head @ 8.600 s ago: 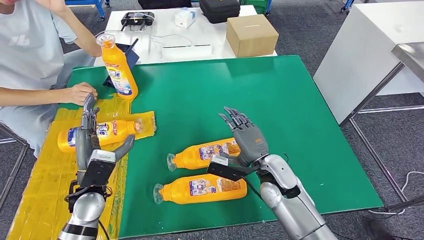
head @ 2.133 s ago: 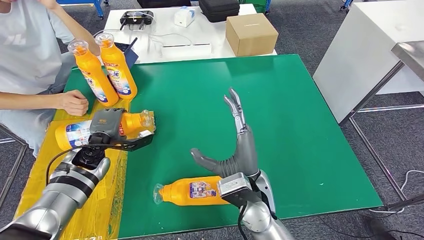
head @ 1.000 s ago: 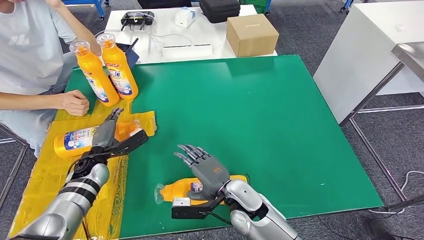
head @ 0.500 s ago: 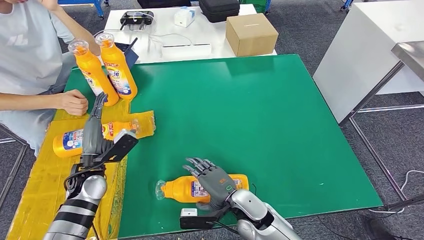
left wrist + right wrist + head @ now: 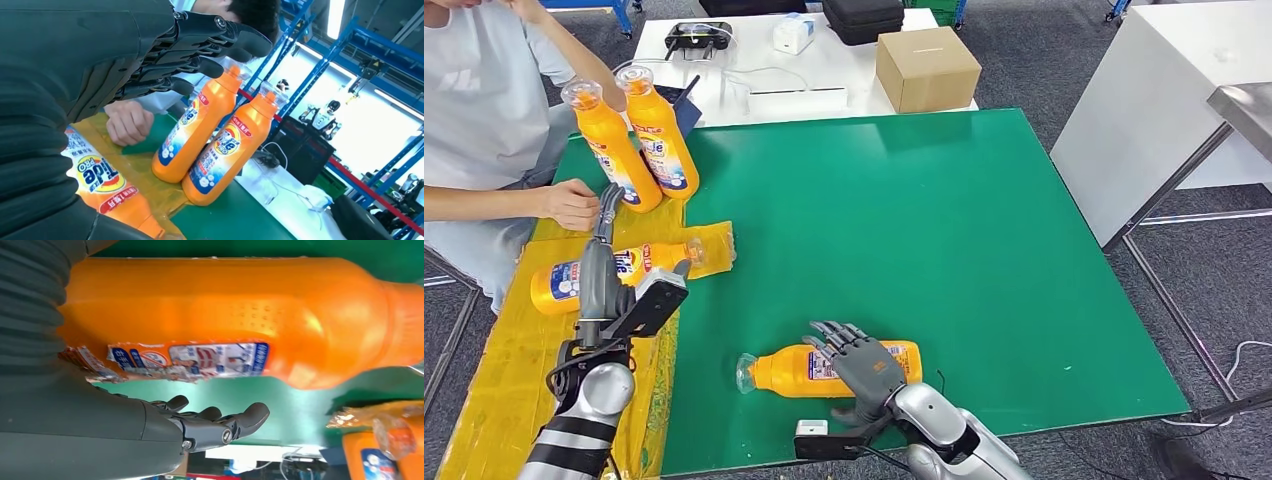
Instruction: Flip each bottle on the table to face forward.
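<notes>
An orange detergent bottle [image 5: 824, 369] is lying on its side near the front edge of the green table mat [image 5: 984, 250], cap pointing left. The right hand [image 5: 864, 365] is arching over its label end with fingers spread; whether they are touching it is unclear. A second orange bottle [image 5: 614, 272] is lying on yellow plastic sheeting [image 5: 504, 370] at the mat's left side. The left hand [image 5: 602, 275] is standing edge-up over it, fingers straight and close together, gripping nothing. Two more orange bottles [image 5: 634, 140] are standing upright, touching, at the far left corner, beside a seated person's hand [image 5: 569, 203]. A cardboard box [image 5: 927, 68] is sitting on the white table beyond.
</notes>
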